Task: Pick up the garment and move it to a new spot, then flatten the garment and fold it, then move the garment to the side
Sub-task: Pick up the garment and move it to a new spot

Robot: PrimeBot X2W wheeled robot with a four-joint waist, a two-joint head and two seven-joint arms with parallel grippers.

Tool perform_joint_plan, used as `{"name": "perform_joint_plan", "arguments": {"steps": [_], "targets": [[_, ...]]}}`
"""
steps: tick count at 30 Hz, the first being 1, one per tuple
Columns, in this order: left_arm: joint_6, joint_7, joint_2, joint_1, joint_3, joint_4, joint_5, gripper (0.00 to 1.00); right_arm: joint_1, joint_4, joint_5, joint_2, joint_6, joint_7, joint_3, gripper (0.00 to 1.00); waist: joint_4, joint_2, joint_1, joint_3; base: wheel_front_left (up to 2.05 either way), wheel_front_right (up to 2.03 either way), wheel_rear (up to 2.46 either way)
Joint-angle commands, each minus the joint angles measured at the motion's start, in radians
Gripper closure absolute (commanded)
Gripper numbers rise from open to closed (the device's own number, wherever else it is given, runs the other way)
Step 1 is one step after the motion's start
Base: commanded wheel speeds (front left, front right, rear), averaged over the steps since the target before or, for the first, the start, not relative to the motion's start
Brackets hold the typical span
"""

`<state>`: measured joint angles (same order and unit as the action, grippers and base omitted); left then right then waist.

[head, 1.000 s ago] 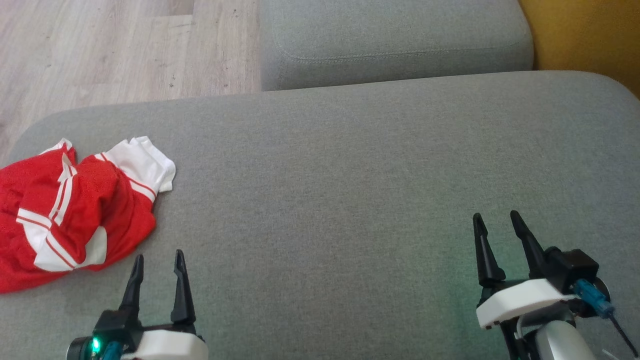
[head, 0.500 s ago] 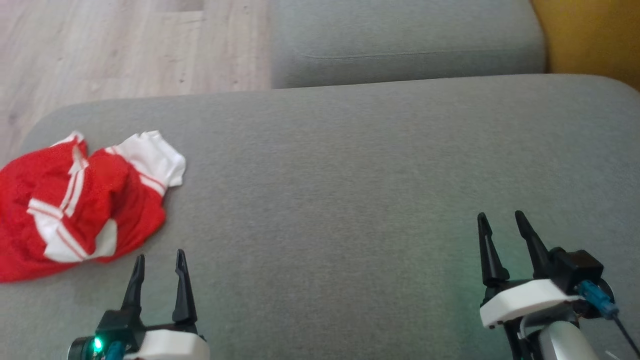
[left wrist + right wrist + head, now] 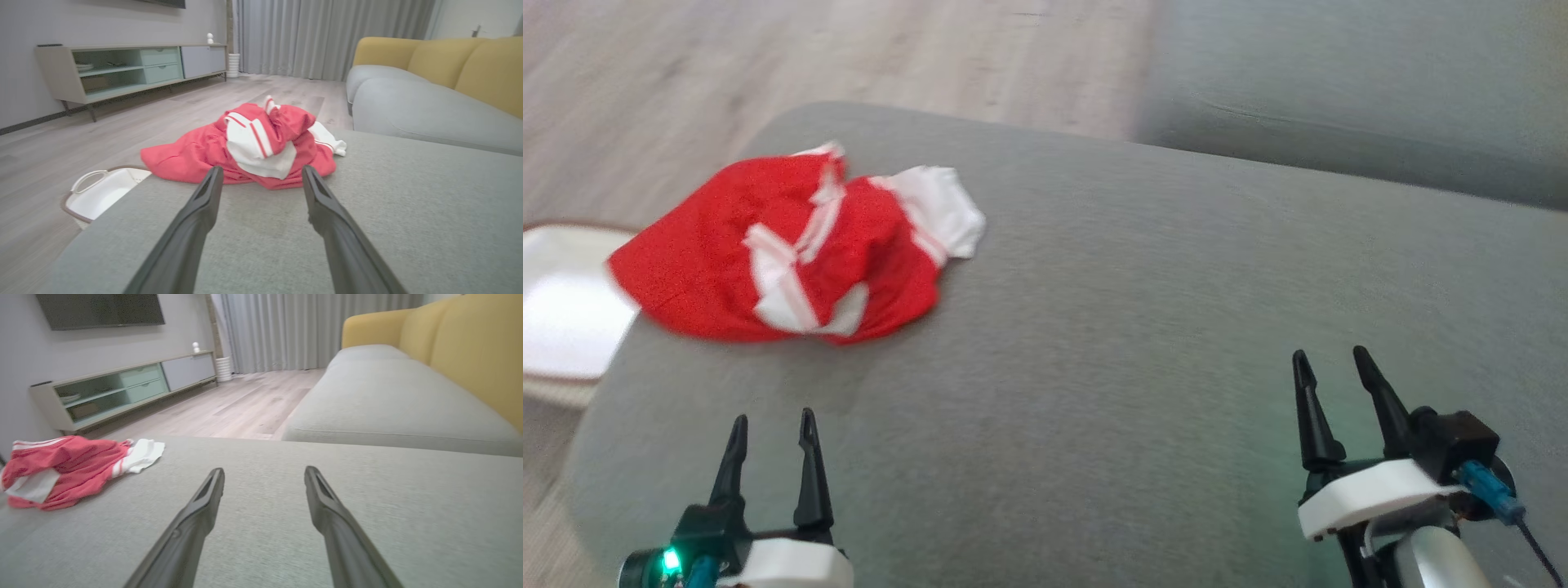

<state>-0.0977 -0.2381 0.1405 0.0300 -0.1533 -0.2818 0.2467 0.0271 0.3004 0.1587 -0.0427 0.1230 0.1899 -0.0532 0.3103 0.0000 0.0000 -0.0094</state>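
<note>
Garment (image 3: 784,253) lies crumpled at ten o'clock on the cushion (image 3: 1135,327), close to its edge. Left fingers (image 3: 810,474) hover spread and empty, aimed at it for the pickup. Right fingers (image 3: 1311,416), also spread, sit well clear at four o'clock.

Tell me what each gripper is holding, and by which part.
Nothing is held. The left gripper and right gripper stand open and empty; the crumpled red-and-white garment lies untouched on the grey sofa cushion ahead of the left gripper.
</note>
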Motion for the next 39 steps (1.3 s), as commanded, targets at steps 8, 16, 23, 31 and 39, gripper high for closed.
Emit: {"name": "perform_joint_plan", "arguments": {"steps": [8,16,23,31,39], "targets": [[-0.010,0.013,0.029,0.001,0.032,0.058,0.002,0.00,0.035,-0.012,0.016,-0.008,0.008,0.020,-0.040,0.00,0.144,0.0000,0.0000,-0.009,0.00,0.00,0.00],[0.000,0.044,0.035,-0.005,0.027,0.075,0.023,0.00,0.040,-0.005,0.014,-0.008,0.008,0.021,-0.046,0.00,0.127,0.0000,0.0000,0.002,0.00,0.00,0.00],[0.076,0.231,0.075,-0.187,0.046,0.140,0.120,0.00,0.058,-0.030,-0.007,-0.008,0.008,0.011,-0.034,0.00,0.086,0.0000,0.0000,0.066,0.00,0.00,0.00],[0.131,0.539,0.177,-0.462,0.155,0.075,0.325,0.00,0.101,-0.091,-0.023,-0.008,0.008,0.004,-0.056,0.00,-0.031,0.0000,0.0000,0.195,0.00,0.00,0.00],[0.115,0.803,0.242,-0.557,0.232,-0.044,0.493,0.00,0.151,-0.128,-0.036,-0.008,0.008,0.004,-0.054,0.00,-0.150,0.0000,0.0000,0.318,0.00,0.00,0.00]]}}
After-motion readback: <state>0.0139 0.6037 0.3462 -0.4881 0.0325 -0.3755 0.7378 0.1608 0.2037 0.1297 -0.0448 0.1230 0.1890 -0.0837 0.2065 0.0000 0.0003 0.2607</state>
